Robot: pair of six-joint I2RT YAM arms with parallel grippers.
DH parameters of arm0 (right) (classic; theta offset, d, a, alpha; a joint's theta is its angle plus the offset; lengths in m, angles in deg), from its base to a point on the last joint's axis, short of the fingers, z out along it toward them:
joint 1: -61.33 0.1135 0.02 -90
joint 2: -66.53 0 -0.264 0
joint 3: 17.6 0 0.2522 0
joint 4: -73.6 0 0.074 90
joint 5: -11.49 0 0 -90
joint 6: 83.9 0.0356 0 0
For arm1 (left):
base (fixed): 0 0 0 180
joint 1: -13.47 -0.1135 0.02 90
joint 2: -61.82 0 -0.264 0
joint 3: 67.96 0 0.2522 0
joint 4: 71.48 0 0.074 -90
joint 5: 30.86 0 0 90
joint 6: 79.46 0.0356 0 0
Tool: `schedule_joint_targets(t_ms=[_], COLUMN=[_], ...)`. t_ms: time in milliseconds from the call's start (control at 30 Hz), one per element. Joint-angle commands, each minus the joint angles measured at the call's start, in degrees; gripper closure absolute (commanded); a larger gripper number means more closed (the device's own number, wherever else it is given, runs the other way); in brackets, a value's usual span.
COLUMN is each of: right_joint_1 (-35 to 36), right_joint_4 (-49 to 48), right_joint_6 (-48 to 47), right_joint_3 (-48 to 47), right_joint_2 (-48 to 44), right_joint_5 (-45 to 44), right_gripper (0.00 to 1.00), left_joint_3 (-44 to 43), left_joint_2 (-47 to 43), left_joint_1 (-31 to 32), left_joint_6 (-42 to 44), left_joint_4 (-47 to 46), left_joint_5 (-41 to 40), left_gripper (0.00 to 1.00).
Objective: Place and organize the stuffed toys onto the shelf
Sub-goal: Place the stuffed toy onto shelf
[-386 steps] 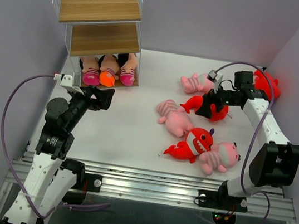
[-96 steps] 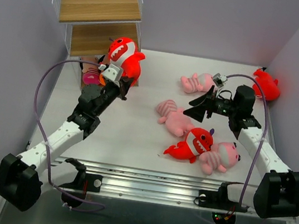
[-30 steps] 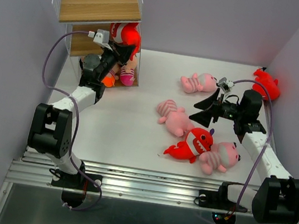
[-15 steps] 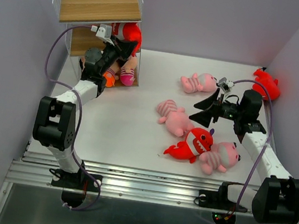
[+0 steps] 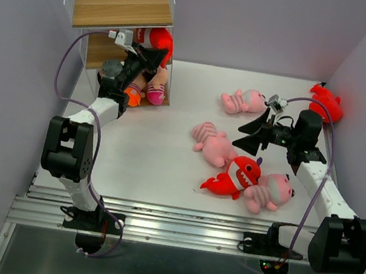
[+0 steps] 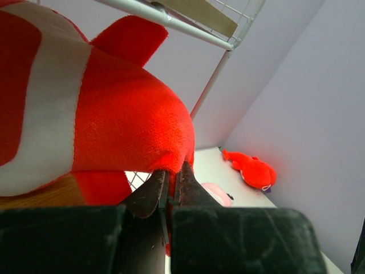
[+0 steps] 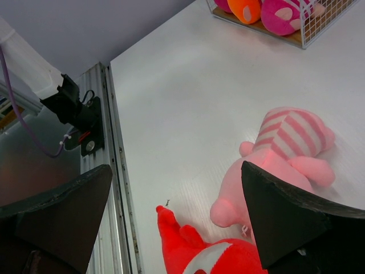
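Toys (image 5: 213, 143) were scattered on the tabletop (image 5: 160, 154), the nearest shark (image 5: 236, 176) pressed against a pink animal (image 5: 268, 191); just beyond, the right hand (image 5: 246, 135) was spread wide, gripping nothing; farthest back, the held shark (image 6: 114, 125) was clamped in the narrow left hand (image 6: 171, 181) at the shelf's (image 5: 123, 5) middle tier.

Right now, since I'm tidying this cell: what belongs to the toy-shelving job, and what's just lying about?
Job: shelf, red shark in left gripper, dolls on the bottom tier, three pink striped animals and two red sharks on the table.
Lying about: nothing; the purple cables and metal rail are part of the robot's setup.
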Motion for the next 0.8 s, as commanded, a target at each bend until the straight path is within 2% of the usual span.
schedule_joint_targets(t_ms=[0,167,367,400,567,633,667,767], right_joint_1=[-0.39,-0.39,-0.39,-0.39,-0.39,-0.39,-0.39,-0.39], right_joint_4=[-1.94,-1.94,-2.02,-2.02,-1.94,-2.02,-2.02,-2.02], right_joint_6=[-0.28,-0.28,-0.28,-0.28,-0.45,-0.45,-0.45,-0.45], right_joint_3=[0.05,0.14,0.14,0.14,0.14,0.14,0.23,0.14], right_joint_2=[-0.29,-0.11,0.07,0.07,0.07,0.07,0.07,-0.02], right_joint_5=[1.04,1.04,1.04,1.04,0.96,0.96,0.87,0.87], right_gripper=[0.0,0.0,0.0,0.0,0.0,0.0,0.0,0.0], left_joint_3=[-0.85,0.47,1.17,1.17,1.08,1.17,1.08,1.17], left_joint_2=[-0.51,-1.39,-2.36,-2.45,-2.36,-2.53,-2.54,-3.15], left_joint_1=[-0.19,-0.19,-0.19,-0.19,-0.19,-0.27,-0.27,-0.27], left_joint_6=[-1.07,-0.63,0.69,0.69,0.34,0.34,0.25,0.52], left_joint_4=[-4.6,-2.06,1.72,2.08,2.78,2.78,2.87,3.31], left_joint_5=[2.0,1.3,1.3,1.3,1.74,1.74,1.82,1.82], left_gripper=[1.0,1.0,0.95,0.51,0.5,0.42,0.35,0.34])
